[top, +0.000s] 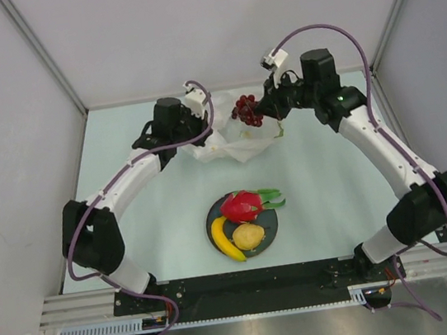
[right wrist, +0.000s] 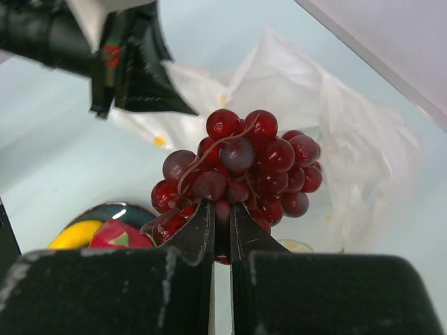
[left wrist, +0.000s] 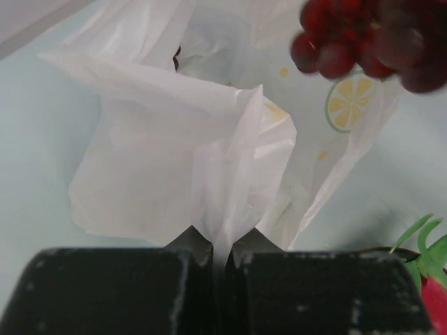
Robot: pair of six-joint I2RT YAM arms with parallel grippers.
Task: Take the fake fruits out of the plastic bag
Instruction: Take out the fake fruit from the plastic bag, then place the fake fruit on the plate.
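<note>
The crinkly white plastic bag (top: 233, 143) lies at the back of the table. My left gripper (top: 195, 131) is shut on a fold of the bag (left wrist: 230, 181). My right gripper (top: 259, 112) is shut on the dark red grape bunch (top: 246, 110) and holds it above the bag; the bunch fills the right wrist view (right wrist: 241, 167) and shows at the top right of the left wrist view (left wrist: 363, 38). The dragon fruit (top: 242, 206), the yellow banana (top: 225, 240) and the round yellow fruit (top: 248, 235) lie on the dark plate (top: 268, 221).
The plate sits in the middle of the table, in front of the bag. White walls close the back and both sides. A metal rail (top: 256, 281) runs along the near edge by the arm bases.
</note>
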